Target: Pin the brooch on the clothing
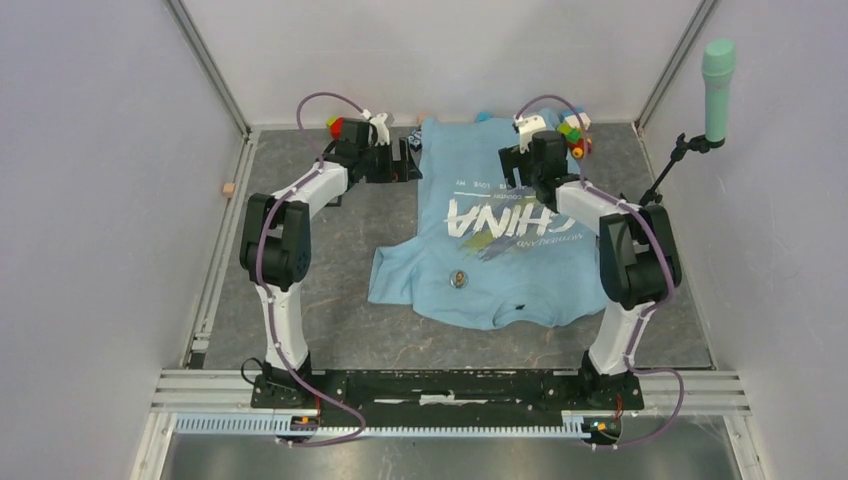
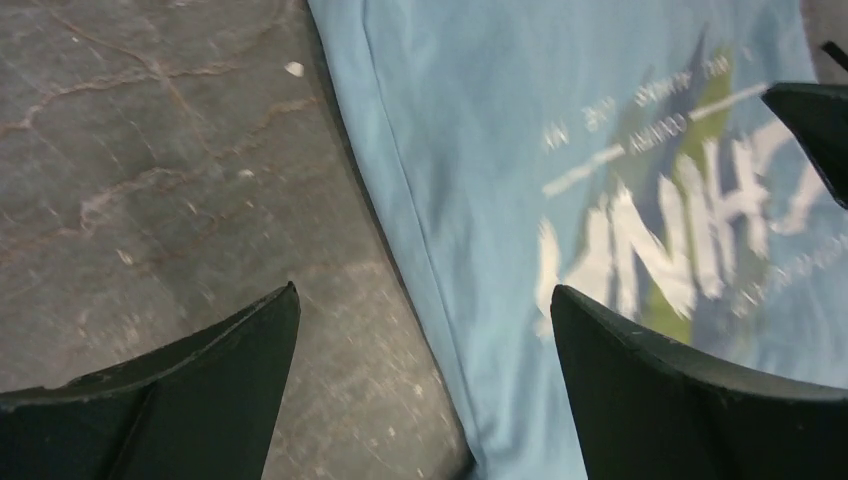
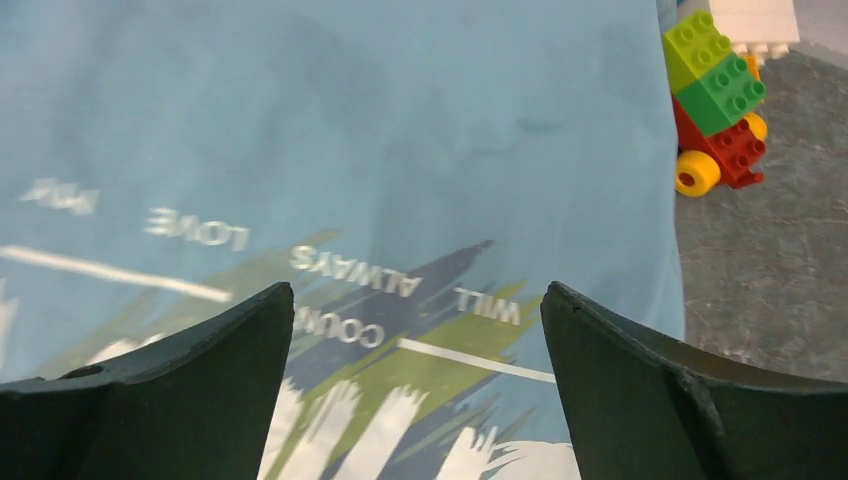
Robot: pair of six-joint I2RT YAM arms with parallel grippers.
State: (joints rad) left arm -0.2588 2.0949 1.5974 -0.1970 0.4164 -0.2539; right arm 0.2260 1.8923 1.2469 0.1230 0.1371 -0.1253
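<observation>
1. The left gripper (image 2: pixel 425 300) is spread wide and empty, astride the edge of the clothing (image 2: pixel 520 150), with one finger over fabric and one over the table (image 2: pixel 150 150).
2. The right gripper (image 3: pixel 418 295) is likewise spread and empty above the print, with toy blocks (image 3: pixel 715 100) to its right.
3. The brooch (image 1: pixel 458 279) lies on the clothing, well nearer the robot's base than both grippers.

You will find a toy block stack (image 3: pixel 715 95) at the far right of the grey table (image 1: pixel 330 310): yellow-green, green and red bricks with yellow wheels. A second coloured block cluster (image 1: pixel 335 127) sits far left. A teal cylinder (image 1: pixel 718 75) tops a black stand (image 1: pixel 668 172) on the right. A small tan cube (image 1: pixel 229 188) lies near the left wall.
</observation>
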